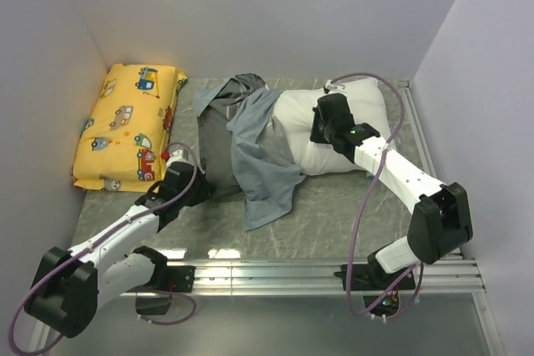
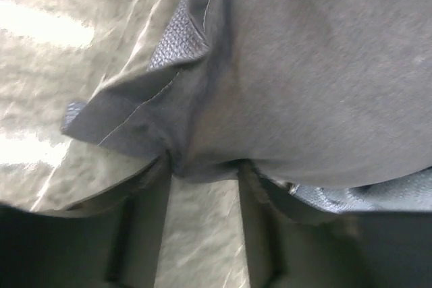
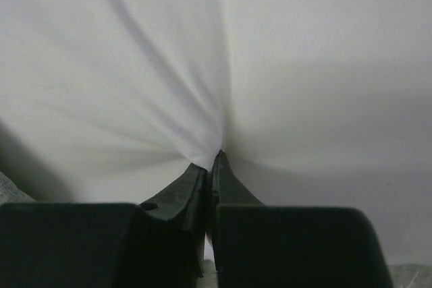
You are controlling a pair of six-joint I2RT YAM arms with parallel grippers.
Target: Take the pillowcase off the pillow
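The pillowcase [image 1: 259,156] lies crumpled mid-table, dark grey with its lighter blue-grey inner side turned out, still covering the left end of the white pillow [image 1: 367,102]. My left gripper [image 1: 200,185] is at the case's near-left edge. In the left wrist view the pillowcase [image 2: 304,85] drapes over the tips of the left gripper [image 2: 206,170], whose jaws stand apart with bare table between them. My right gripper [image 1: 321,127] rests on the pillow's bared part. In the right wrist view the right gripper [image 3: 214,156] is shut, pinching a pucker of the pillow [image 3: 216,52].
A yellow cushion [image 1: 129,127] printed with cartoon vehicles lies at the far left against the wall. White walls close in the marbled table [image 1: 334,206] at the back and both sides. An aluminium rail [image 1: 317,273] runs along the near edge.
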